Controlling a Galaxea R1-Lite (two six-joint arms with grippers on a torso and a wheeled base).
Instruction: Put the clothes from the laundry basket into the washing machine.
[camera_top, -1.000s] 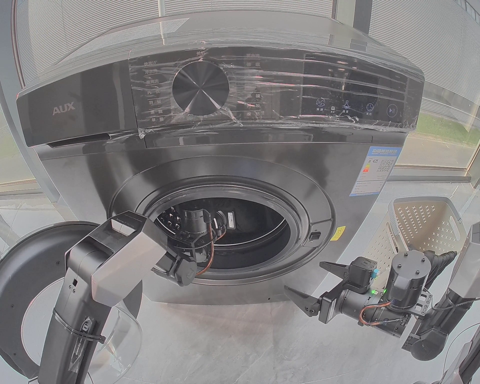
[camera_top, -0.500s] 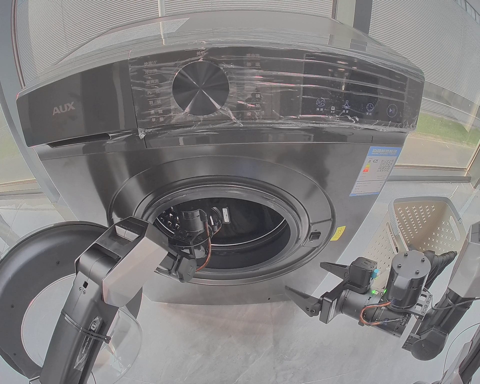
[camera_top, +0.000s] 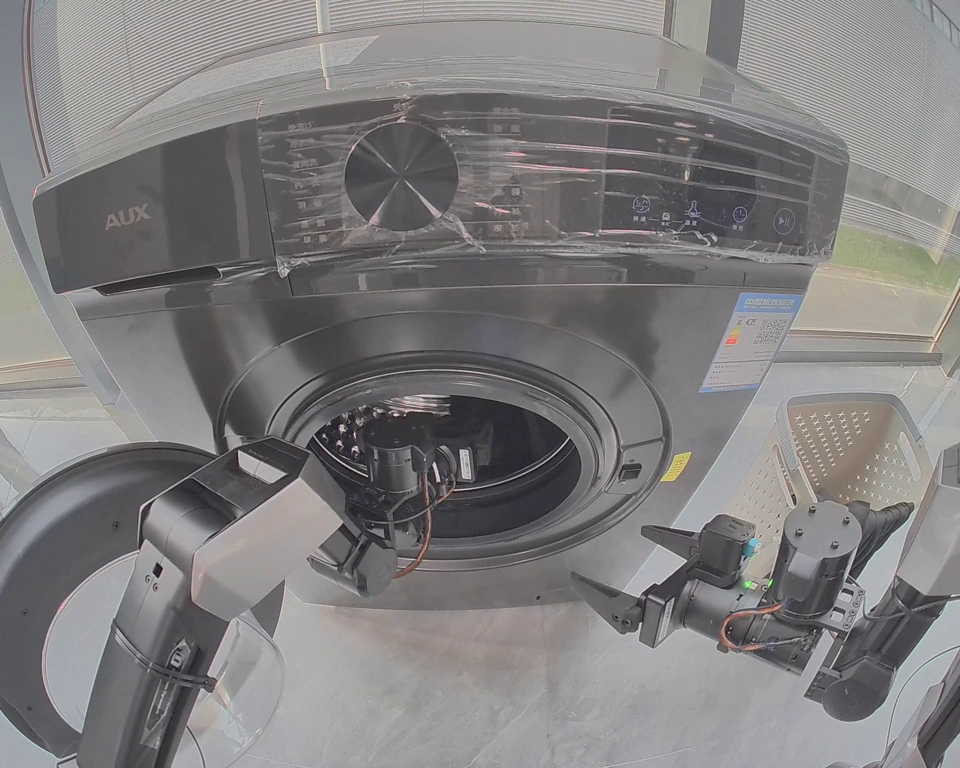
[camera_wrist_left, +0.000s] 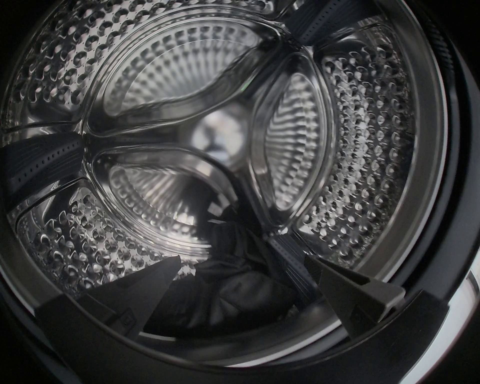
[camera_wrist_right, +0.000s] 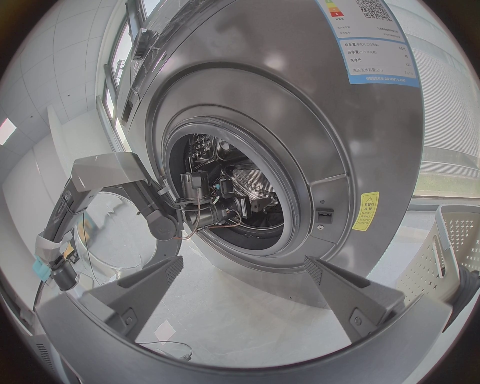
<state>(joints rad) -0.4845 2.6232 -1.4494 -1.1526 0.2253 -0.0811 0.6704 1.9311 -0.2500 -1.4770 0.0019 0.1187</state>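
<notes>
Viewed from my head camera: a dark window post (camera_top: 722, 28) stands at the back of the room. White slatted blinds (camera_top: 850, 90) hang to the right of the post, and more slats (camera_top: 150, 40) run away to its left. Below and to the right of the post, through the glass, I can make out a strip of green grass (camera_top: 895, 255) with a pale paved path (camera_top: 870, 305) just beneath it. A dark sill (camera_top: 860, 352) closes off the window under the path. Well below the post, a glossy pale stone floor (camera_top: 480, 680) spreads toward me, catching the daylight.
</notes>
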